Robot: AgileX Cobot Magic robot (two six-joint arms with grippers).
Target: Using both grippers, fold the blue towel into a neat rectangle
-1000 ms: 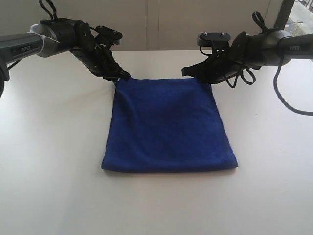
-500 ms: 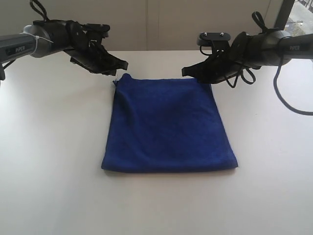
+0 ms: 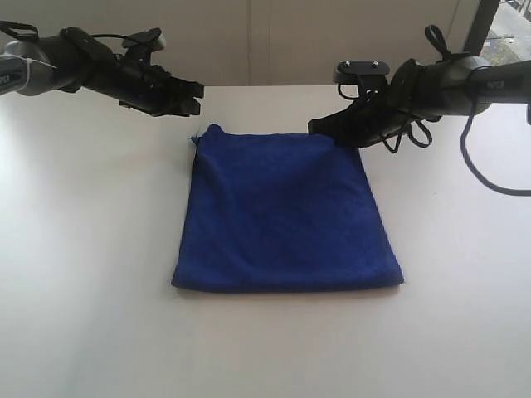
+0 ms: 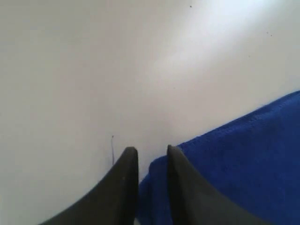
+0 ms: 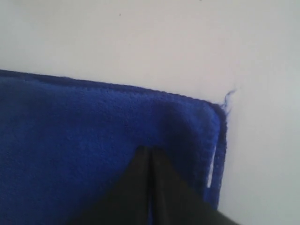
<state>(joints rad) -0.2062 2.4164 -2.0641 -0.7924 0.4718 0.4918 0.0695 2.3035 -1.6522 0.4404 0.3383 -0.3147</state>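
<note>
Blue towel [image 3: 286,215] lies flat mid-frame on the white bench [image 3: 83,274]. Looks already doubled to me: bottom edge is rounded like a fold, top edge shows the loose hems. Roughly rect, a bit wider at the bottom, w/ the top-left corner slightly humped.

Left hand [image 3: 189,89] hangs in the upper left of the ext view, above the bench and clear of the cloth. On its wrist cam the fingers [image 4: 124,187] stand a little apart w/ nothing between them, and the towel corner shows just beside them. So released and empty. My read: it's held up there so it can't drag that corner.

Right hand [image 3: 328,128] sits low at the towel's top-right corner, right of centre in the ext view. Its wrist cam shows both fingers [image 5: 164,187] pressed tight together over the cloth, just inside the corner. Clenched, no fabric visibly pinched. Can't tell if the tips actually touch the pile.

Judgement: the fold's prob. not final. For the next one I'd want both hands on matching corners so the edges land square. Risk is the shut right hand snagging the terry if it slides off sideways
</note>
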